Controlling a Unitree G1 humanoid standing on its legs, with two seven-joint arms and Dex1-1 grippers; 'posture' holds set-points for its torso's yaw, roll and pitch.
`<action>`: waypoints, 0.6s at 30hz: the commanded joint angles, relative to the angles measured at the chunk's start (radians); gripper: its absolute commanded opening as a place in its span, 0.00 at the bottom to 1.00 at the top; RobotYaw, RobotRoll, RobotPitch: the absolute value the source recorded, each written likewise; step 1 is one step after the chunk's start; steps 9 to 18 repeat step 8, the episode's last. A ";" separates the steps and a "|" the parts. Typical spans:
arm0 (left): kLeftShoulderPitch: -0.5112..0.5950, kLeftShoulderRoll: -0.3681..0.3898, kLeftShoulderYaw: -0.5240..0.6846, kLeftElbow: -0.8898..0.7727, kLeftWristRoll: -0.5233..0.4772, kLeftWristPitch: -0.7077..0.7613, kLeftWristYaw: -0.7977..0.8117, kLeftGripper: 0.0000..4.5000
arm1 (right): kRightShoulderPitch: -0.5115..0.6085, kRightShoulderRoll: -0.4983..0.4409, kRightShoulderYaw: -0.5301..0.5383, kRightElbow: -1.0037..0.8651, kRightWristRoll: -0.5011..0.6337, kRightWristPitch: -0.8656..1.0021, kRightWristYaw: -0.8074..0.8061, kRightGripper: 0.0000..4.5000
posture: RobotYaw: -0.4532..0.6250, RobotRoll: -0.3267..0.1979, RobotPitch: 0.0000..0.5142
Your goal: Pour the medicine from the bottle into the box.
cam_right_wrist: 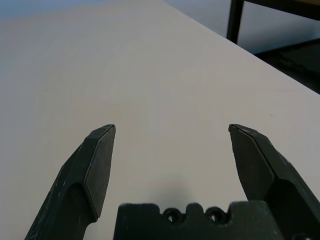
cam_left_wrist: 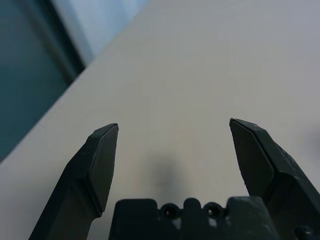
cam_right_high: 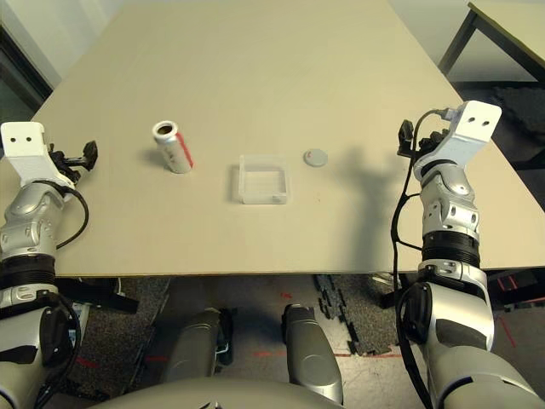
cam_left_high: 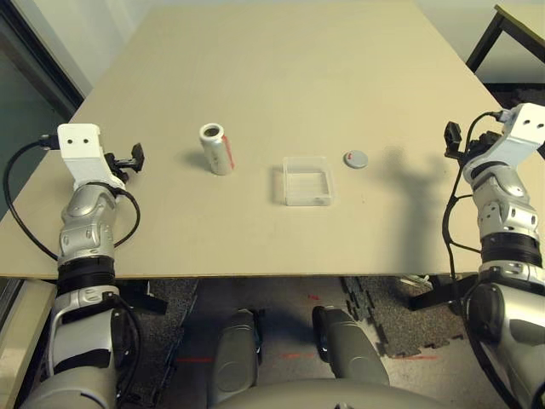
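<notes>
A broad beige tabletop spreads out ahead of the robot, its straight near edge running above a floor of grey and dark speckled patches with red marks. Beyond the table's right far corner stands a second table on dark legs (only a corner of it comes into sight), and pale wall rises past the left side.

The left gripper has its two black fingers spread wide, with nothing between them; the right gripper is likewise wide apart and empty. Both hang over the tabletop, one toward each side edge.

The silvery-grey cylindrical bottle stands upright and uncapped on the table, left of centre, its dark mouth facing up and red marking on its side. To its right sits the shallow clear plastic box, a little nearer the robot, and just beyond the box's right side lies the flat grey round cap (a red mark shows on it). Bare tabletop separates the left gripper from the bottle, the bottle from the box, and the cap from the right gripper; the far half is open.
</notes>
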 commanded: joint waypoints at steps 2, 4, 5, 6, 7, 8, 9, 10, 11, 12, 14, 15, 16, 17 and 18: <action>-0.057 0.048 0.013 0.187 0.002 -0.089 -0.022 0.99 | 0.014 -0.014 -0.005 0.025 -0.013 -0.033 0.002 1.00 | 0.39 0.62 0.24; -0.091 0.061 0.009 0.267 0.005 -0.121 -0.023 0.99 | 0.017 -0.014 -0.007 0.023 -0.012 -0.034 -0.002 1.00 | 0.38 0.62 0.24; -0.107 0.065 0.009 0.304 0.004 -0.132 -0.022 0.99 | 0.020 -0.014 -0.007 0.020 -0.011 -0.033 -0.003 1.00 | 0.38 0.62 0.24; -0.122 0.069 0.008 0.336 0.004 -0.142 -0.022 0.99 | 0.023 -0.013 -0.007 0.017 -0.010 -0.032 -0.005 1.00 | 0.38 0.62 0.24; -0.137 0.072 0.006 0.366 0.005 -0.151 -0.021 0.99 | 0.026 -0.012 -0.008 0.014 -0.010 -0.031 -0.006 1.00 | 0.37 0.62 0.24; -0.154 0.074 0.002 0.394 0.009 -0.160 -0.019 0.99 | 0.031 -0.010 -0.008 0.008 -0.010 -0.030 -0.009 1.00 | 0.37 0.62 0.24; -0.154 0.074 0.002 0.394 0.009 -0.160 -0.019 0.99 | 0.031 -0.010 -0.008 0.008 -0.010 -0.030 -0.009 1.00 | 0.37 0.62 0.24; -0.154 0.074 0.002 0.394 0.009 -0.160 -0.019 0.99 | 0.031 -0.010 -0.008 0.008 -0.010 -0.030 -0.009 1.00 | 0.37 0.62 0.24; -0.154 0.074 0.002 0.394 0.009 -0.160 -0.019 0.99 | 0.031 -0.010 -0.008 0.008 -0.010 -0.030 -0.009 1.00 | 0.37 0.62 0.24; -0.154 0.074 0.002 0.394 0.009 -0.160 -0.019 0.99 | 0.031 -0.010 -0.008 0.008 -0.010 -0.030 -0.009 1.00 | 0.37 0.62 0.24; -0.154 0.074 0.002 0.394 0.009 -0.160 -0.019 0.99 | 0.031 -0.010 -0.008 0.008 -0.010 -0.030 -0.009 1.00 | 0.37 0.62 0.24; -0.154 0.074 0.002 0.394 0.009 -0.160 -0.019 0.99 | 0.031 -0.010 -0.008 0.008 -0.010 -0.030 -0.009 1.00 | 0.37 0.62 0.24; -0.154 0.074 0.002 0.394 0.009 -0.160 -0.019 0.99 | 0.031 -0.010 -0.008 0.008 -0.010 -0.030 -0.009 1.00 | 0.37 0.62 0.24; -0.154 0.074 0.002 0.394 0.009 -0.160 -0.019 0.99 | 0.031 -0.010 -0.008 0.008 -0.010 -0.030 -0.009 1.00 | 0.37 0.62 0.24; -0.154 0.074 0.002 0.394 0.009 -0.160 -0.019 0.99 | 0.031 -0.010 -0.008 0.008 -0.010 -0.030 -0.009 1.00 | 0.37 0.62 0.24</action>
